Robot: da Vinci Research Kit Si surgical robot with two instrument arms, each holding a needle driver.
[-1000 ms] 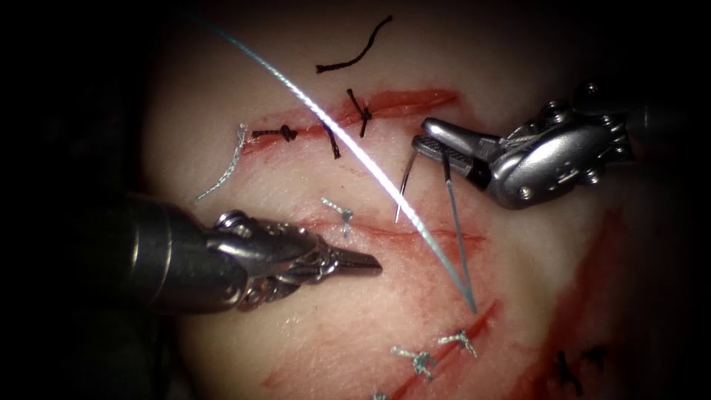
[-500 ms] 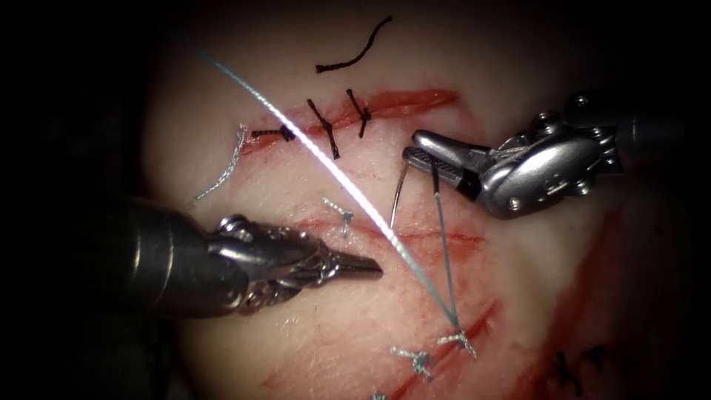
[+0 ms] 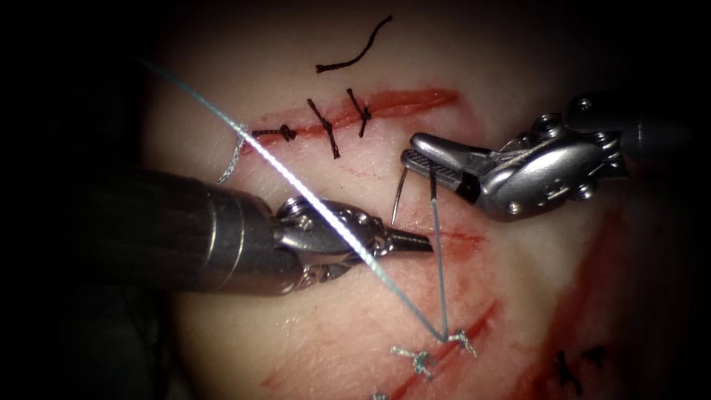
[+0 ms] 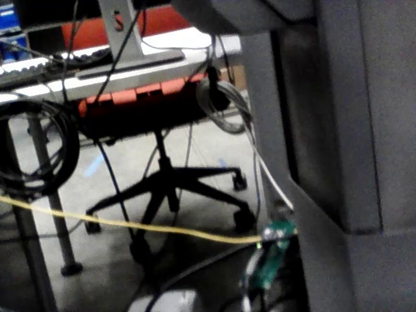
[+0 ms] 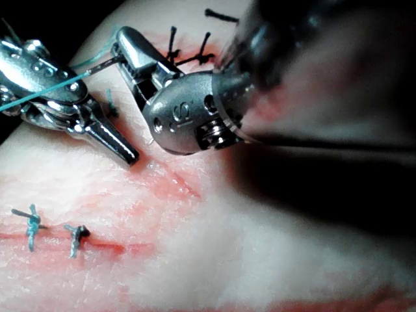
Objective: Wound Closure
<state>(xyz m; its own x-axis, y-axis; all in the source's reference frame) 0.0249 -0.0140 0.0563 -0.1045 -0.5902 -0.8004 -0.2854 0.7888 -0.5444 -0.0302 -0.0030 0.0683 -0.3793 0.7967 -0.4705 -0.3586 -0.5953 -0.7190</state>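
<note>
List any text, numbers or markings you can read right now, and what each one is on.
"S": embossed on the right gripper housing in the right wrist view; the characters beside it are unreadable.
No other readable text on the left gripper, needle, thread or tissue.

The right tool (image 5: pixel 127 49) has its jaws closed near the tissue (image 5: pixel 195 247). Just beside it lies the left tool (image 5: pixel 114 144), jaws closed, pale thread (image 5: pixel 39 91) crossing its wrist. Two pale knotted stitches (image 5: pixel 52 234) sit well apart from both.
</note>
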